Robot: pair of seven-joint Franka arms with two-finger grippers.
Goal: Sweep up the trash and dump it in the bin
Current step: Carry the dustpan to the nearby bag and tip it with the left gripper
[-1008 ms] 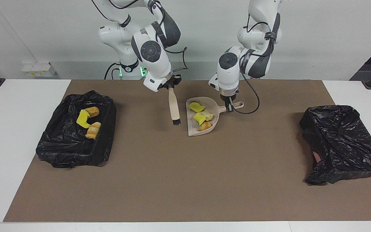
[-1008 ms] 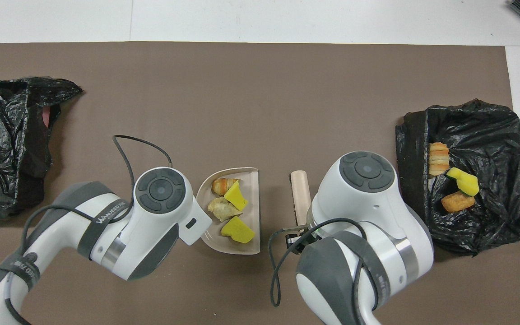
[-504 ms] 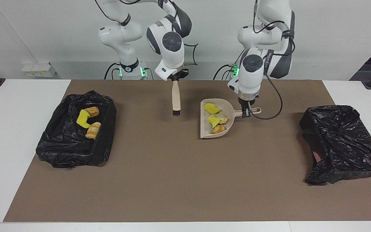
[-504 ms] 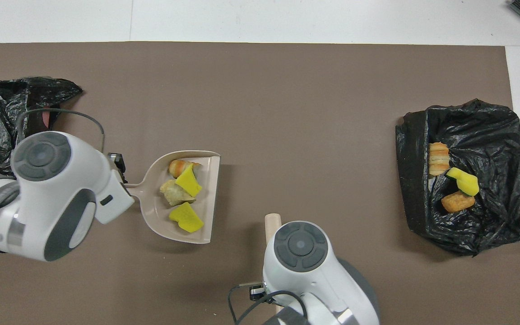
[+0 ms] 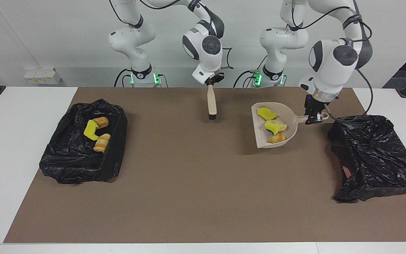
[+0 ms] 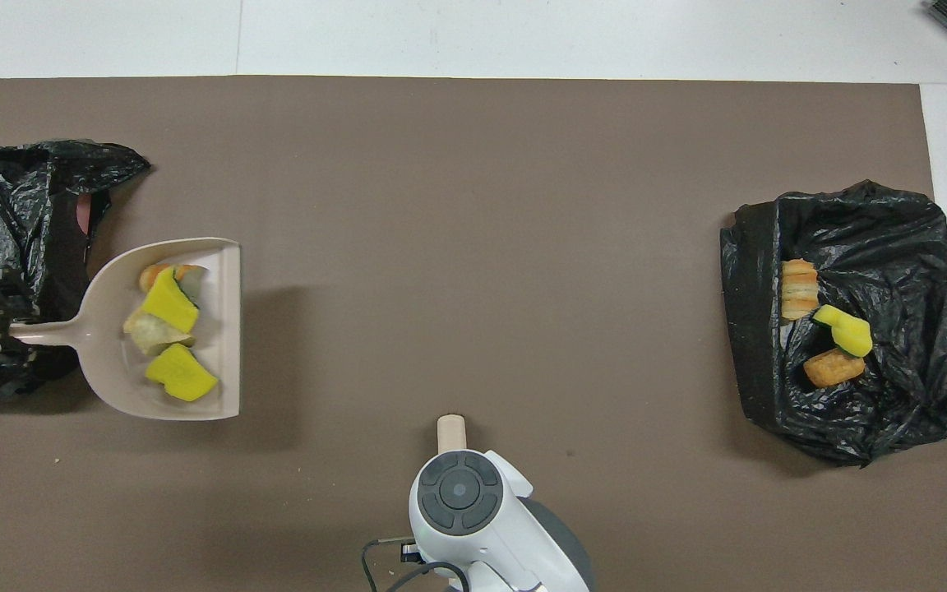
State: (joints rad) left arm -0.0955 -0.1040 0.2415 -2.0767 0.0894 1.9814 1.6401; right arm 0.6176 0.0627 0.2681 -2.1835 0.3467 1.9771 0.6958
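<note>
The left pincer (image 5: 314,118), clenched on the handle of the beige plastic dustpan (image 5: 292,131), carries it level above the tabletop (image 5: 196,183) just beside the crumpled black bag-lined bin (image 5: 372,155) at the left arm's end, probably so the yellow sponge scraps and tan bread-like chunks (image 5: 272,126) stay in the pan until tipped. The right pincer (image 5: 212,82), clenched on the beige wooden hand brush (image 5: 211,104), hangs it bristles-down, waiting. That bin's opening is hard to make out, and the overhead view cuts off most of the left arm.

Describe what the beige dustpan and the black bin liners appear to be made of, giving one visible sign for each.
Beige scoop-shaped dustpan: probably moulded plastic, matt, one smooth rigid piece with its handle. Black crinkled bin liners: thin plastic film, glossy, judging by the creases and shiny highlights.
</note>
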